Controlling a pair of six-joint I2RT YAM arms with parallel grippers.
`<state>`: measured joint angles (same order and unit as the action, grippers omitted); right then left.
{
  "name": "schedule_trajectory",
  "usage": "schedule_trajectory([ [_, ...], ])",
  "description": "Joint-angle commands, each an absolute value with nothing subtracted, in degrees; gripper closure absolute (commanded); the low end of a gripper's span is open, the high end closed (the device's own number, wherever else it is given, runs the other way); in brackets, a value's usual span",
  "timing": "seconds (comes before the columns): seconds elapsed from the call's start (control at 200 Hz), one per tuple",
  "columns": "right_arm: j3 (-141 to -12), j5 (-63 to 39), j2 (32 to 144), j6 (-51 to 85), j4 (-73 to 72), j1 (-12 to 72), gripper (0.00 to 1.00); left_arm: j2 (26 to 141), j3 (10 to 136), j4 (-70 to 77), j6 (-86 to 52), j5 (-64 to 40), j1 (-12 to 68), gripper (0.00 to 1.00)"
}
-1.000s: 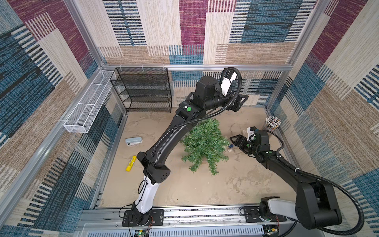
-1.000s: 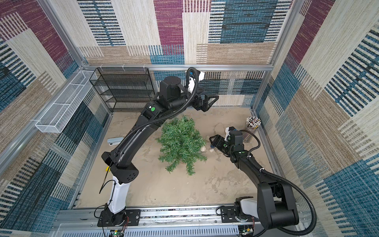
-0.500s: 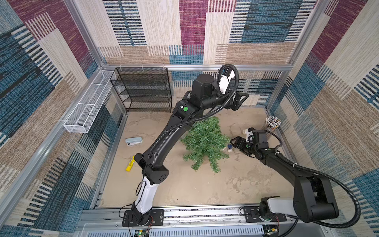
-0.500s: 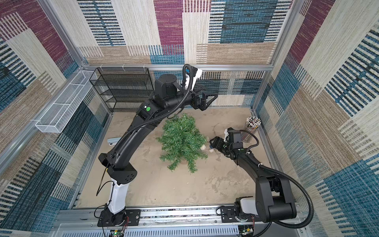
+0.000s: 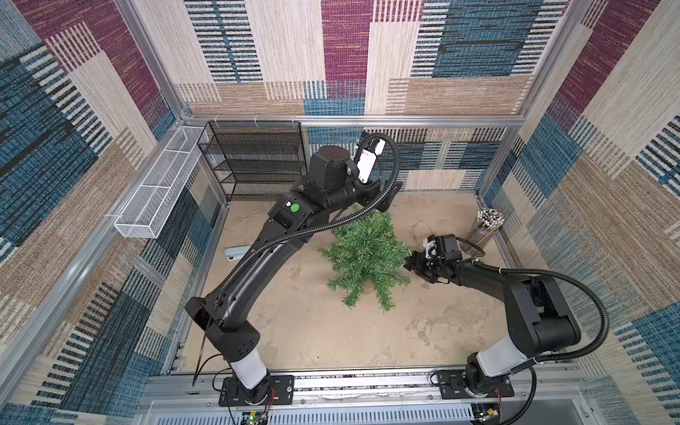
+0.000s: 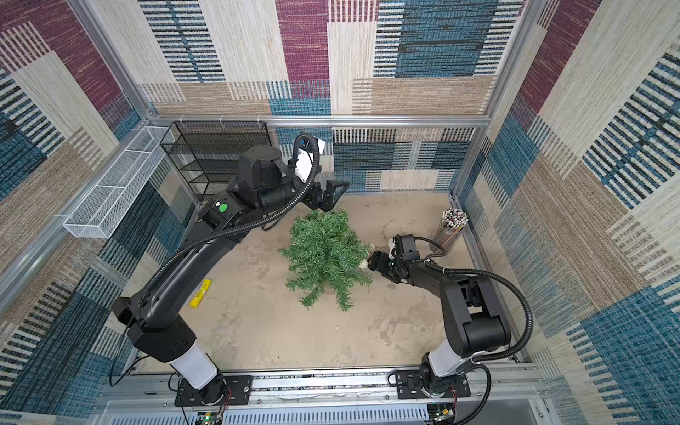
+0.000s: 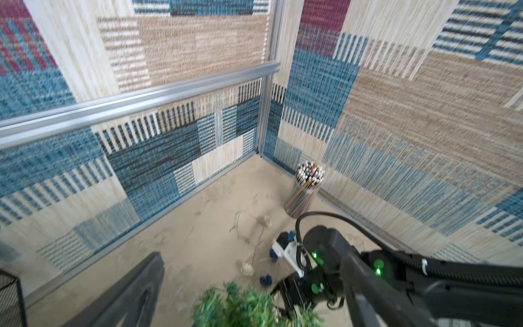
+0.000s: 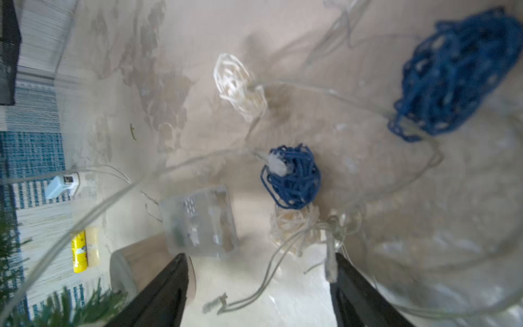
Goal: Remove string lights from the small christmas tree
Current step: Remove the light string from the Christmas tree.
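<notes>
The small christmas tree [image 5: 364, 257] [image 6: 323, 250] stands bushy and green mid-table. The string lights lie on the table at its right side: in the right wrist view, blue balls [image 8: 293, 177], cream balls [image 8: 240, 87], thin pale wire and a clear battery box [image 8: 199, 223]. A cream ball [image 6: 362, 263] shows at the tree's edge. My right gripper [image 5: 410, 263] [image 6: 373, 259] [image 8: 259, 263] is low beside the tree, open, with loose wire lying between its fingers. My left gripper [image 5: 386, 195] [image 6: 333, 195] hangs open above the tree's back edge, holding nothing.
A clear cup of coloured pencils [image 5: 485, 228] [image 7: 305, 186] stands in the back right corner. A black mesh shelf [image 5: 257, 158] stands at the back left, a white wire basket [image 5: 158, 187] hangs on the left wall. A yellow object [image 6: 200, 293] and a pale one [image 5: 235, 253] lie left.
My left arm has swung its gripper leftward above the tree's back. My right gripper has edged closer to the tree's right side and its jaws stand slightly wider.
</notes>
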<state>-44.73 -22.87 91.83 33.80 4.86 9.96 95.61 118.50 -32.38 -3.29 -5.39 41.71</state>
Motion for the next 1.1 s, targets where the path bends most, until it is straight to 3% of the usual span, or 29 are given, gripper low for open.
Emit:
schedule_trajectory([
  [0.0, -47.4, -23.7, 94.4, 36.5, -0.4, 9.7, 0.19, 92.6, 113.5, -31.3, -3.4, -3.6, 40.8, 0.01],
  [0.466, -56.9, -17.9, 101.2, 35.0, 0.5, 4.9, 0.21, 88.0, 104.4, -31.1, -5.9, -3.4, 38.2, 0.01],
  [0.671, -55.5, -29.8, 94.5, 41.4, 2.1, -0.3, 0.21, 88.7, 104.7, -31.3, -5.9, -4.0, 38.1, 0.01],
  [0.886, -55.2, -38.5, 91.9, 54.4, 1.0, 2.3, 0.10, 89.4, 104.2, -31.1, -6.4, -4.7, 38.0, 0.01],
  [1.097, -51.3, -42.6, 92.3, 64.9, -6.8, 3.6, 0.09, 89.0, 103.7, -31.8, -6.7, -5.1, 37.9, 0.01],
])
